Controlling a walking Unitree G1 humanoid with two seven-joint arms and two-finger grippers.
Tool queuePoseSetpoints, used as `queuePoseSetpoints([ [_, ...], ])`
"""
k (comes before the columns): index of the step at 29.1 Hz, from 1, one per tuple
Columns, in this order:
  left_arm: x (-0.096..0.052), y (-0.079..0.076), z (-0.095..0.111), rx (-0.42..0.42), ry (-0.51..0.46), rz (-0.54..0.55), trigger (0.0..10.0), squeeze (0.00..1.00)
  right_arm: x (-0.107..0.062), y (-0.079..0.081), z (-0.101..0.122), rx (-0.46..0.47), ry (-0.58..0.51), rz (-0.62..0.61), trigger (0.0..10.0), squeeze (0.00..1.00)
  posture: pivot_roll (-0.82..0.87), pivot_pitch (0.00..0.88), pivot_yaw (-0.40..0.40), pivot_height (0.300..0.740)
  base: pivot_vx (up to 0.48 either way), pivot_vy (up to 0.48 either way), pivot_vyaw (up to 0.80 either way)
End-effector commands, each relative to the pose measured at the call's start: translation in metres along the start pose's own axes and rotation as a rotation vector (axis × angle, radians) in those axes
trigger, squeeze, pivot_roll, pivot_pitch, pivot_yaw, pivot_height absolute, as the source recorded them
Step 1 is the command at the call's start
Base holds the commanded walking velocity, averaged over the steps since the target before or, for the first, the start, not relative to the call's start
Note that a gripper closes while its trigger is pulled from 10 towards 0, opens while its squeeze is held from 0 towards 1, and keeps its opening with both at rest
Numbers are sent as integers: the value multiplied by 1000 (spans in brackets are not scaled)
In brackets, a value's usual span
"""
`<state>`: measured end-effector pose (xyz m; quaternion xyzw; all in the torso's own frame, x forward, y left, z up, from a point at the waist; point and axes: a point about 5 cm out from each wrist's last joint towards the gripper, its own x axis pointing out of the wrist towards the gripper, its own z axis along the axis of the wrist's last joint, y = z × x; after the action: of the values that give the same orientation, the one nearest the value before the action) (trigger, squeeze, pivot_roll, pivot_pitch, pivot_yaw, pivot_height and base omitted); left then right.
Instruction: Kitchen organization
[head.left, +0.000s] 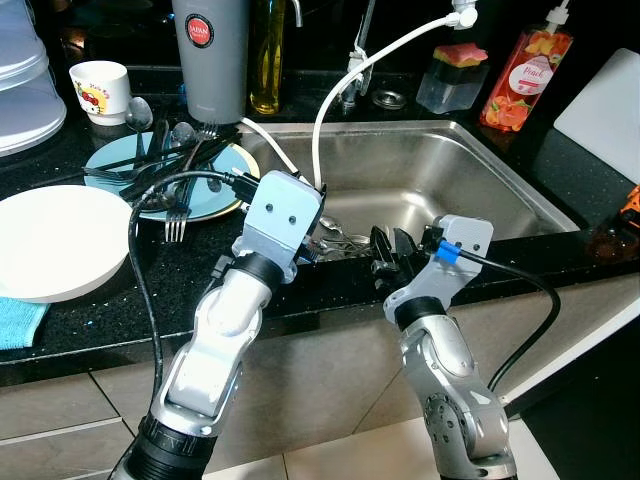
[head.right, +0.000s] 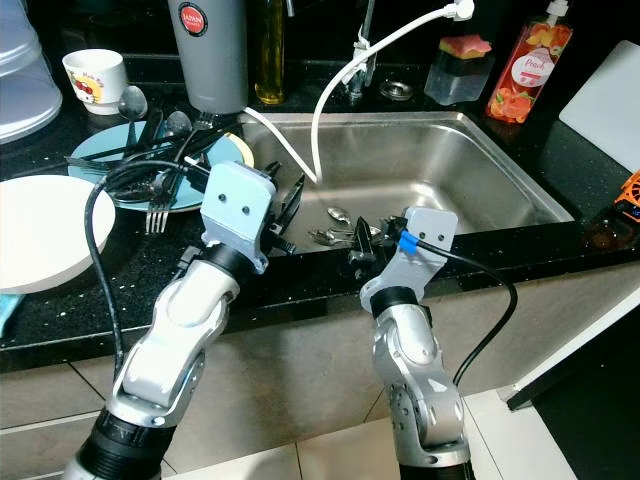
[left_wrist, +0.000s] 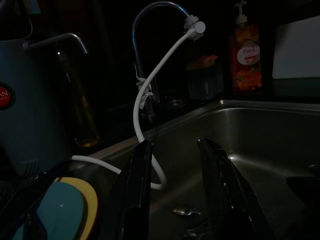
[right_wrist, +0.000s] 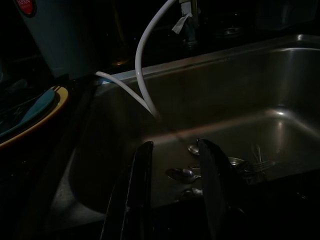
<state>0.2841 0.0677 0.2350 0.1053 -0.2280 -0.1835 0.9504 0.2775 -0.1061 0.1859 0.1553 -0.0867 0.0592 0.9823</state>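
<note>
Cutlery in sink (head.right: 340, 228): several silver spoons and at least 1 fork are lying loose on the steel floor of the sink (head.left: 480, 170), near its front wall, bowls and tines catching the light; in the right wrist view (right_wrist: 185, 174) they are showing as small, shiny, rounded shapes with thin handles, a fork lying just beside them.

Cutlery on plate (head.left: 175, 185): dark-handled forks and spoons are lying crossed in a heap on a light blue plate (head.left: 110, 158) with a yellow plate edge under it, on the black counter (head.left: 120, 300) left of the sink; 1 fork is overhanging the plate rim, tines toward the counter's front.

Left gripper (left_wrist: 175, 200): it is hovering over the sink's front left corner, fingers spread apart and holding nothing.

Right gripper (right_wrist: 172, 195): it is hovering over the sink's front edge, just above the loose spoons, fingers parted and holding nothing.

Other stock: a white hose (head.left: 330, 100) is hanging from the faucet into the basin; a grey canister (head.left: 210, 55) with a red label, a white cup (head.left: 98, 88), an orange soap bottle (head.left: 525, 75) and a large white plate (head.left: 55, 240) are standing or lying on the counter.
</note>
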Motion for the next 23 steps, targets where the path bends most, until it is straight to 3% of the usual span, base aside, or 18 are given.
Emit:
queuePoseSetpoints([
  [1, 2, -7, -2, -24, 10, -11, 10000, 0, 1, 3, -2, 30, 6, -7, 10000, 0, 198, 40, -105, 740, 0, 0, 0],
  [23, -2, -11, -8, -30, 37, -25, 10000, 0, 0, 3, -4, 32, 12, -13, 10000, 0, 195, 49, -100, 740, 0, 0, 0],
])
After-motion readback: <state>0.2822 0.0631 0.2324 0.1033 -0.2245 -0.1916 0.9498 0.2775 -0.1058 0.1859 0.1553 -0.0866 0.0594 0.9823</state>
